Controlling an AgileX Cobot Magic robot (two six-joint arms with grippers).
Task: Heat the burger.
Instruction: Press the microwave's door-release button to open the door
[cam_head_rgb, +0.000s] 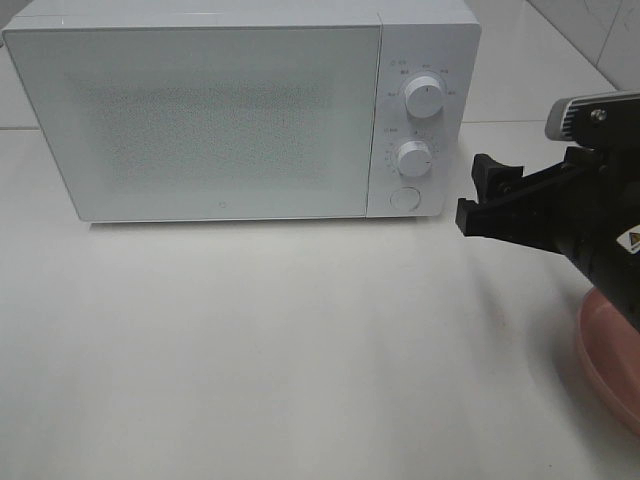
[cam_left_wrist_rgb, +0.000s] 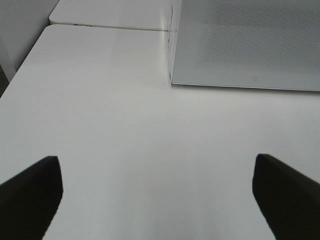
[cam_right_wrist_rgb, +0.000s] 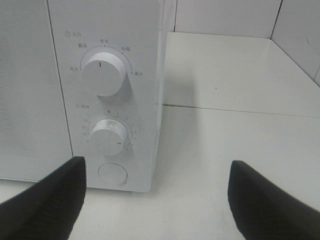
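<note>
The burger is not visible in any view. The white microwave (cam_head_rgb: 200, 120) stands at the back of the table with its door shut; it also shows in the left wrist view (cam_left_wrist_rgb: 245, 45). My right gripper (cam_head_rgb: 475, 195) is open and empty, hovering just right of the microwave's control panel (cam_right_wrist_rgb: 107, 100); in the right wrist view the gripper (cam_right_wrist_rgb: 155, 167) faces the panel's lower right corner. My left gripper (cam_left_wrist_rgb: 156, 161) is open and empty above bare table in front of the microwave's left end; it is out of the exterior high view.
The panel has an upper knob (cam_head_rgb: 424, 98), a lower knob (cam_head_rgb: 413, 158) and a round door button (cam_head_rgb: 404, 197). A pink round plate (cam_head_rgb: 610, 350) lies at the right edge, partly hidden under my right arm. White table (cam_head_rgb: 300, 350).
</note>
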